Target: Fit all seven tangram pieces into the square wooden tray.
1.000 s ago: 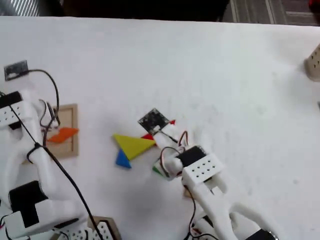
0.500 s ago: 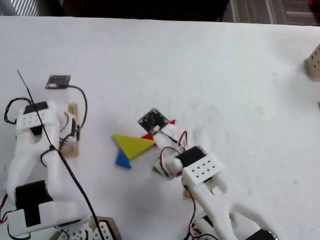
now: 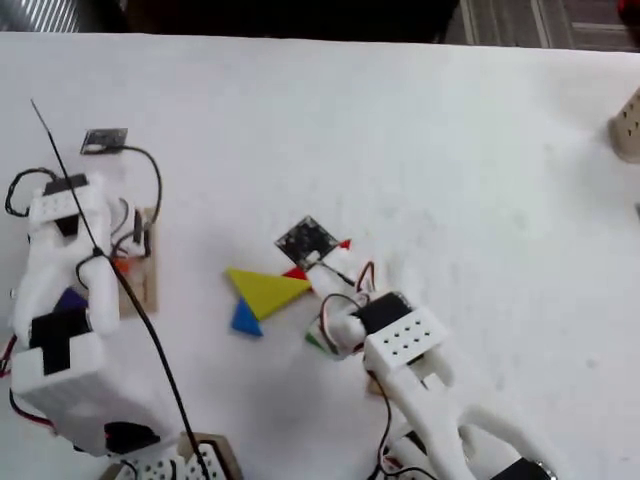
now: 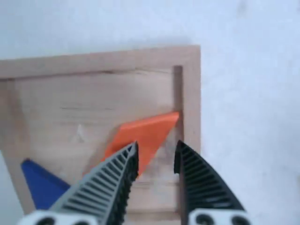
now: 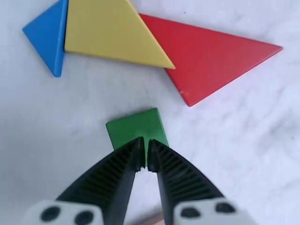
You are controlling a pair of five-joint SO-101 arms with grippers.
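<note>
Left tool (image 4: 156, 157) over orange piece (image 4: 146, 132)

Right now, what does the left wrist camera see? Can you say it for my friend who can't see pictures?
The left gripper hovers open above a corner of the square wooden tray, over an orange tangram piece whose tip touches the tray's wall. A blue piece lies in the tray too, and white table surrounds it.

Bare table (image 3: 470, 140) far side; left arm (image 3: 58, 290) overhanging tray (image 3: 148, 278), right arm (image 3: 405, 345) beside yellow triangle (image 3: 265, 290)
</note>
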